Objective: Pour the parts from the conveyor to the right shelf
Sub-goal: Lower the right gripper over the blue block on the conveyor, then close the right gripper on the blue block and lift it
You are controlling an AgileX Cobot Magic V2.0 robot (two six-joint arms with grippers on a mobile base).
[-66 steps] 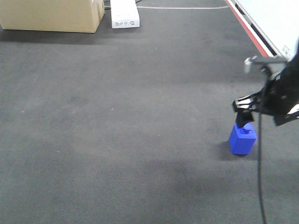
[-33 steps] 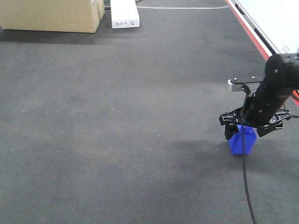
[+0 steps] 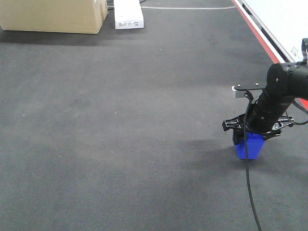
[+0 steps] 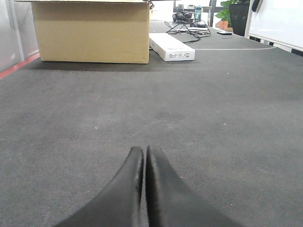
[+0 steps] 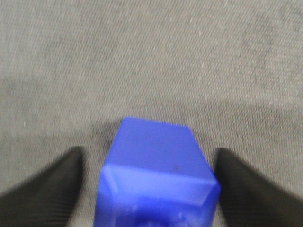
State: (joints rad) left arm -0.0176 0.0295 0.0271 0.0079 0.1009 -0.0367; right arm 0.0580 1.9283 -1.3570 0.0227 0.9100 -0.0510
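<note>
In the exterior front-facing view, the blue block (image 3: 250,148) stands upright on the dark grey conveyor (image 3: 120,120), near its right side and well apart from the red stripe (image 3: 255,24) along the far edge. The right gripper (image 3: 251,138) hangs directly over the block, its black frame covering the block's top, and a black cable (image 3: 248,187) trails down from the arm toward the camera. A cardboard box (image 3: 53,14) and a white carton (image 3: 128,14) sit side by side at the far left of the surface.

The left wrist view shows the left gripper (image 4: 144,163) held level, well above bare conveyor, its jaws pressed together along their whole length and holding nothing. The cardboard box and the white carton lie far ahead of it.

The right wrist view looks down on the block, blurred at the bottom edge. The black fingers (image 5: 42,189) stand one on either side of it. The jaws are spread, with grey felt visible between the left finger and the block, and the right finger just beside the block's corner.
</note>
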